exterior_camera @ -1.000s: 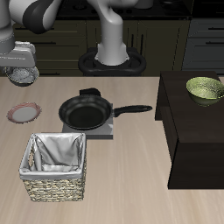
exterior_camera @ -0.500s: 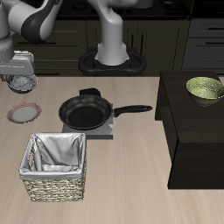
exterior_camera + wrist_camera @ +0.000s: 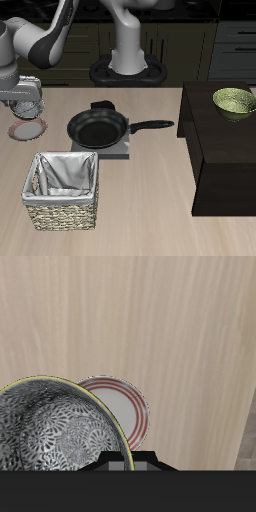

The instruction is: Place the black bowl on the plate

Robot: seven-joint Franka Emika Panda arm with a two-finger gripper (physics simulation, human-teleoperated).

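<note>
**Black bowl held over the plate near the tabletop's side edge**

The end effector (image 3: pixel 27 103) is clenched on the black bowl (image 3: pixel 27 106), gripping it at the rim and holding it in the air. The bowl hangs right above the plate (image 3: pixel 26 130), which lies flat on the tabletop (image 3: pixel 150 200) close to its side edge, about midway between front and back. In the exterior view the bowl barely overlaps the plate's back edge, so nearly all of the pinkish-red rim shows below it. In the wrist view the bowl's speckled grey-white inside (image 3: pixel 55 426) fills much of the picture, and the plate (image 3: pixel 125 411) peeks out from behind its rim; whether the bowl touches the plate cannot be told.

Beside the plate, toward the middle of the tabletop, a black frying pan (image 3: pixel 97 129) sits on a grey stand, its long handle pointing away from the plate. A wicker basket (image 3: pixel 64 190) with a pale lining stands nearer the front edge. A yellow-green patterned bowl (image 3: pixel 234 101) rests on a dark cabinet (image 3: pixel 220 150) at the opposite side.
</note>
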